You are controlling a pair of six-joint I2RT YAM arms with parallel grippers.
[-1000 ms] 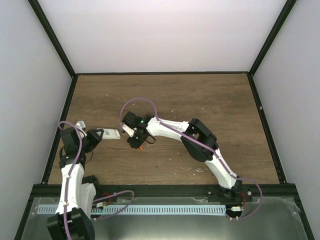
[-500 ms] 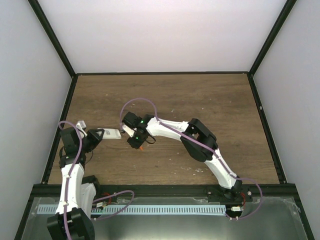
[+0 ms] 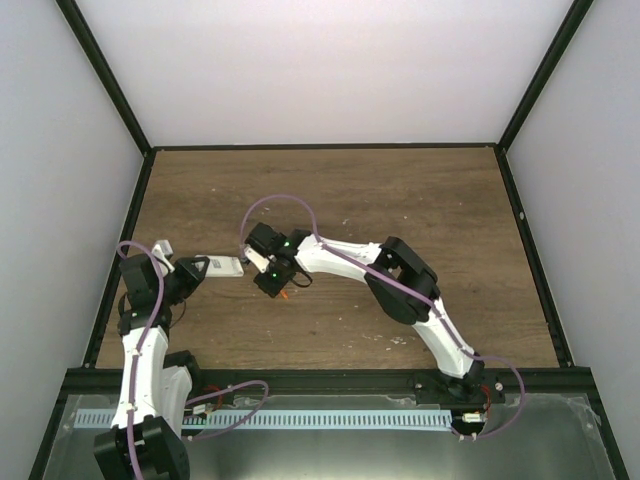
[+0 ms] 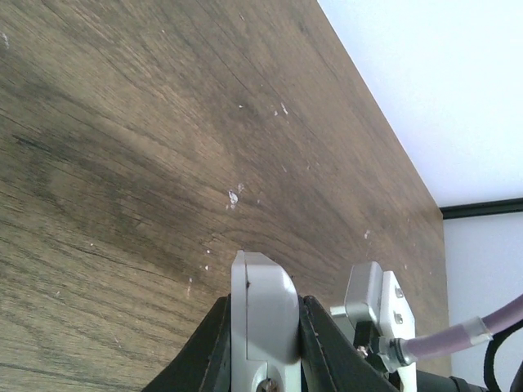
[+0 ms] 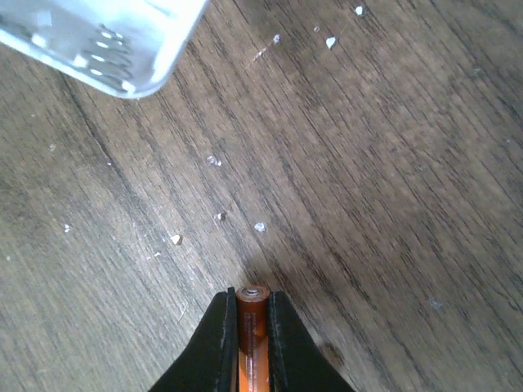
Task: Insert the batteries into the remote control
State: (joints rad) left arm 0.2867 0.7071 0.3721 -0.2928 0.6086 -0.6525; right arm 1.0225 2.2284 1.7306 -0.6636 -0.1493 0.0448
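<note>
Where right claw [image 5: 252,297] pinches it, battery [image 5: 252,341] looks orange.

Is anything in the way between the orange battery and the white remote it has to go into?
Nothing visible does. The right gripper has its jaws shut on the battery. Only the wooden table with a few tiny pale crumbs shows between it and the remote control, whose spring bay is open.
</note>
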